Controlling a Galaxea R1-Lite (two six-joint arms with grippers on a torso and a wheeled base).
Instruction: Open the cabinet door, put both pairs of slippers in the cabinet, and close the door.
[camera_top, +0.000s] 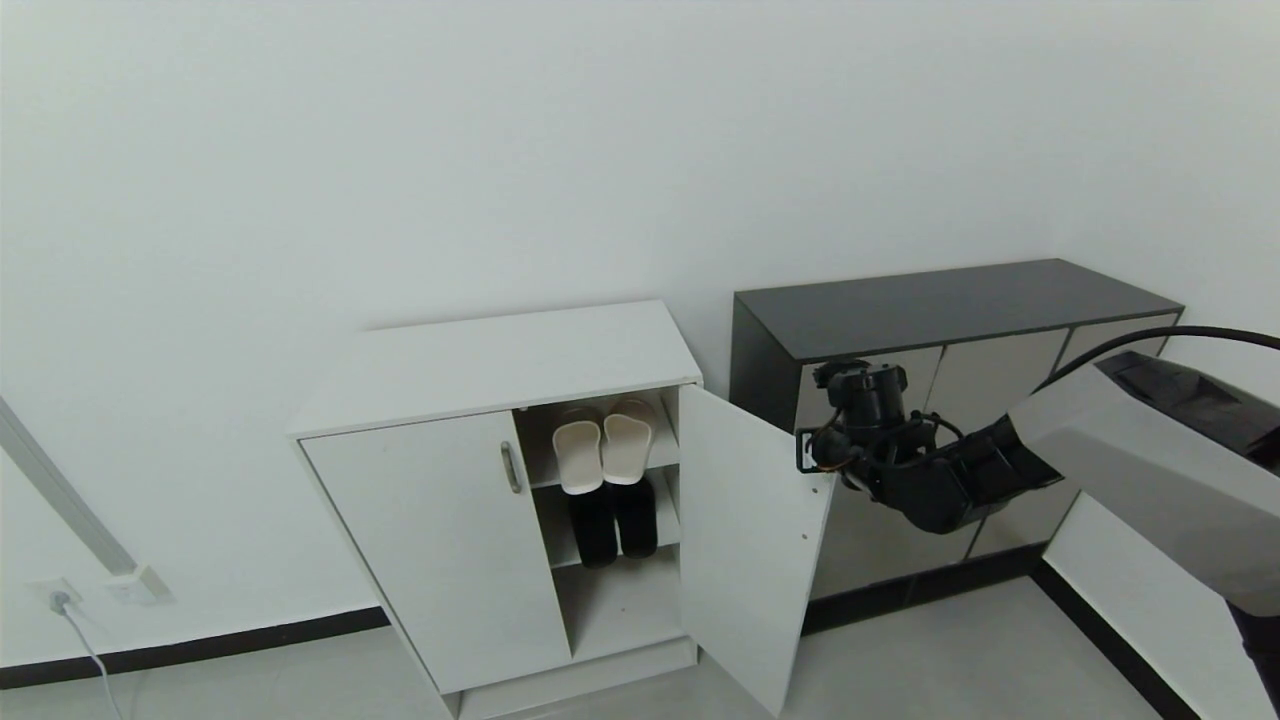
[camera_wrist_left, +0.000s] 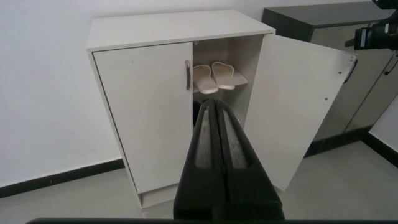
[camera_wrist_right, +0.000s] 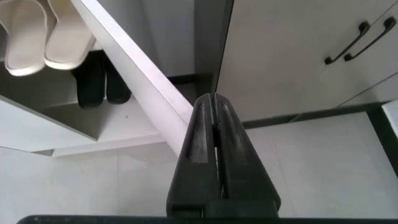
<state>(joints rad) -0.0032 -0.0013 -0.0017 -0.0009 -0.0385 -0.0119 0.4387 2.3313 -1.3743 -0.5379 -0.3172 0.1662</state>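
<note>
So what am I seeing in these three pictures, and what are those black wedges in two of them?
This is a two-armed robot on wheels. The wide picture comes from a camera on its head, the other two from cameras on its wrists. Each black wedge is that arm's own gripper: the left gripper and the right gripper, both shut, holding nothing. Before it stands a white two-door cabinet with its right door standing open. Inside, a pair of white slippers sits on the upper shelf, a pair of black slippers on the shelf below. In the head picture the right gripper is by the open door's outer edge.
</note>
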